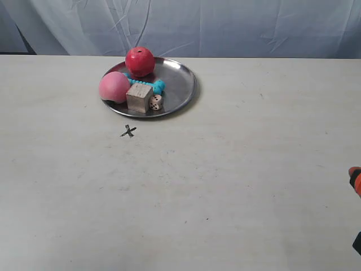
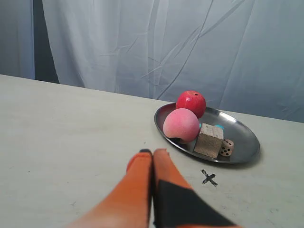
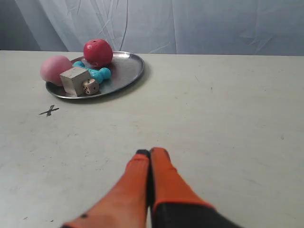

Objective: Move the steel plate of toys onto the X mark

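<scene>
The steel plate [image 1: 177, 84] lies flat on the table [image 1: 237, 186], open side up, towards the far edge by the white curtain [image 1: 254, 25]. It is round, so it has no long axis and faces no particular way. What matters is how it is loaded. The toys sit bunched on one half: the red ball [image 1: 140, 61] at the far rim, the pink ball [image 1: 114, 87] at the rim on the exterior view's left, and the wooden cube [image 1: 139, 97] and die [image 1: 156, 102] touching at the near rim. The turquoise bone [image 1: 149, 86] lies between them, its length running roughly across the exterior view. The other half is bare metal.

The X mark [image 1: 129, 131] is just beside the near rim, uncovered, so the move is short.

My left gripper [image 2: 153, 153] and right gripper [image 3: 150, 152] both have their fingers pressed together on nothing, well apart from the plate. I judge the step in hand is the approach. To do it well I should spread one pair of fingers, take the rim on the bare half, and keep the plate level and low. I should draw it slowly, since the two balls look likely to roll.
</scene>
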Controlling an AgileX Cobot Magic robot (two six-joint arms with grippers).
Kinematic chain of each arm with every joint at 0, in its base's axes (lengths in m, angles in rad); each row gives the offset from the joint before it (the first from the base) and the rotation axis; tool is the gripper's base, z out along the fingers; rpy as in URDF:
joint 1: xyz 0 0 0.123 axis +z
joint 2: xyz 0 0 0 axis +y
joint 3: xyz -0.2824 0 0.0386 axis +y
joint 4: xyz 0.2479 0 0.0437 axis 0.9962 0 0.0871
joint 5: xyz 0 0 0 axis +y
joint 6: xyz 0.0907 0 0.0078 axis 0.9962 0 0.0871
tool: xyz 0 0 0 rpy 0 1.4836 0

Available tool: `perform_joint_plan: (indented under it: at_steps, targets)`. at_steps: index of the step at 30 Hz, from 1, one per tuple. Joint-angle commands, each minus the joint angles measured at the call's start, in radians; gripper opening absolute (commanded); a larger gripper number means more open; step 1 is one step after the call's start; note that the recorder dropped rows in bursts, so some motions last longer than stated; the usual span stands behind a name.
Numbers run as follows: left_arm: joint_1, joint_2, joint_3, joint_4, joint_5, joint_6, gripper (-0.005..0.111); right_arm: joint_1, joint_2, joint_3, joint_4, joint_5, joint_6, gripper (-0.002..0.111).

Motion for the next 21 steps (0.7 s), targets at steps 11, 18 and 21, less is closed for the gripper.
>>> perform_joint_plan:
  at_steps: [11, 18, 21]
  targets:
    - [0.0, -0.005, 0.006, 0.005, -0.006, 0.002, 0.0, -0.005, -0.006, 0.005, -0.066, -0.081, -0.003, 0.0]
    - [0.0, -0.005, 0.006, 0.005, -0.006, 0.002, 0.0, -0.005, -0.006, 0.003, 0.823, -0.493, 0.113, 0.0]
    - [0.0, -0.005, 0.006, 0.005, -0.006, 0.002, 0.0, -0.005, -0.006, -0.004, 0.899, -0.555, 0.128, 0.0]
